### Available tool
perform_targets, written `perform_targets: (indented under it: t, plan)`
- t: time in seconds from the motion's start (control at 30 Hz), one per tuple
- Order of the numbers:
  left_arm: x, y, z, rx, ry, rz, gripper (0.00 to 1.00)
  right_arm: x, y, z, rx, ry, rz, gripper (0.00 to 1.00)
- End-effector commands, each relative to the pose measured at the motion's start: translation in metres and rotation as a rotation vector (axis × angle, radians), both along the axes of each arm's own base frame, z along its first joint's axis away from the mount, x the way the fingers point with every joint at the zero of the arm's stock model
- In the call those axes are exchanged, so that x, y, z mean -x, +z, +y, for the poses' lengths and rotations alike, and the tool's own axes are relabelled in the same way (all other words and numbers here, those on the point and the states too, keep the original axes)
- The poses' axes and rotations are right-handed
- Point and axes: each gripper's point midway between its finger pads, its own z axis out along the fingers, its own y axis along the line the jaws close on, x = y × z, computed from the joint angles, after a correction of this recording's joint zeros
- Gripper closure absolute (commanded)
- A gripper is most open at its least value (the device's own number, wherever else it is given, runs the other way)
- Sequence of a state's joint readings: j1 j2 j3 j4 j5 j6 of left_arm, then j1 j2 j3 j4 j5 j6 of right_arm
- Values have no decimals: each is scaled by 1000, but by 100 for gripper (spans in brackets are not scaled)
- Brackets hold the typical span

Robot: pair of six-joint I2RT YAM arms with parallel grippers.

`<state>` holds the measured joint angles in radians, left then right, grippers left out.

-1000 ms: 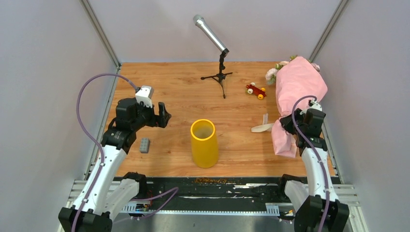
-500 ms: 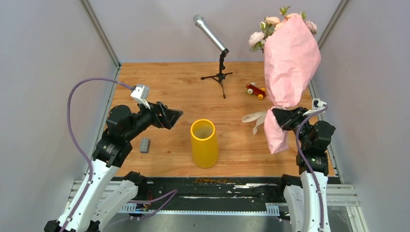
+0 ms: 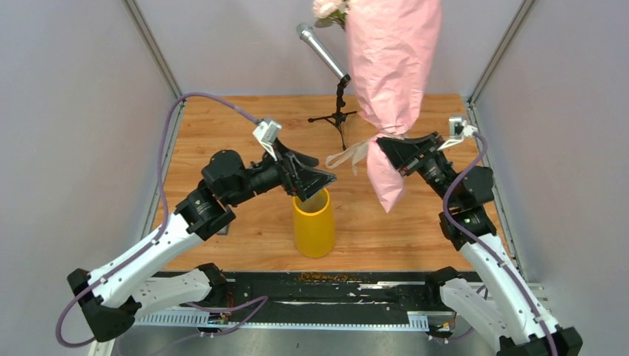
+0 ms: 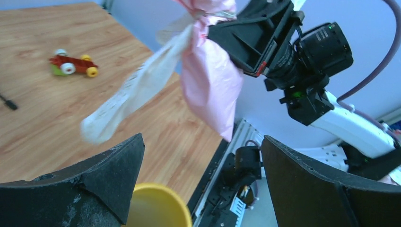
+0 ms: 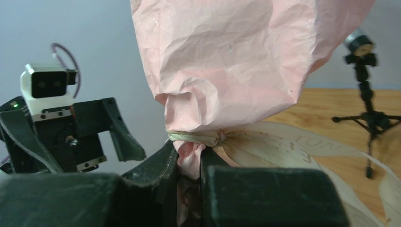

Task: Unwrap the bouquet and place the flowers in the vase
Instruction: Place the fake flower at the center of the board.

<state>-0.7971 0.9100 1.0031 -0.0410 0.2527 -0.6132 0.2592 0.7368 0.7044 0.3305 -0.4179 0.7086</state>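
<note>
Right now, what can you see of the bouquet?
The bouquet is a long bundle of crinkled pale pink paper, held roughly upright in the air. The right gripper is shut on its pinched neck, right beside the knotted beige ribbon, whose tails hang loose. A paper tail hangs below the grip. Pale roses peek out at the top.

Pink bouquet (image 4: 208, 90) hangs pinched in the right gripper (image 4: 223, 29), ribbon (image 4: 132, 99) dangling; left gripper (image 4: 202, 142) gapes wide, yellow vase (image 4: 156, 208) rim just below.
</note>
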Motion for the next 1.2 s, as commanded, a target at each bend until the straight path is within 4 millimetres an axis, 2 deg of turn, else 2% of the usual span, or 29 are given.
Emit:
perform_targets:
  t: [0.0,0.1,0.17,0.4,0.5,0.63,0.73,0.97,1.17]
  plan:
    - [6,44,-29,111,-48,-82,0,24,86,32,-69,45,-275,100]
    - [6,44,-42,128,-71,-72,0,26,97,51,-90,65,-289,100]
    - [6,42,-45,139,-71,-63,0,24,103,59,-110,69,-283,100]
    - [-1,34,-39,151,-10,-45,0,22,115,82,-184,88,-269,100]
    - [-5,32,-37,147,15,-53,0,19,114,90,-193,85,-249,100]
    - [-9,30,-30,104,55,-66,3,17,115,91,-189,69,-251,100]
    - [-10,24,-29,76,65,-52,1,20,118,90,-179,72,-270,100]
    - [-12,20,-42,50,25,-46,0,41,130,90,-137,139,-318,100]
    - [-7,20,-63,56,-65,-55,0,48,124,90,-152,180,-261,100]
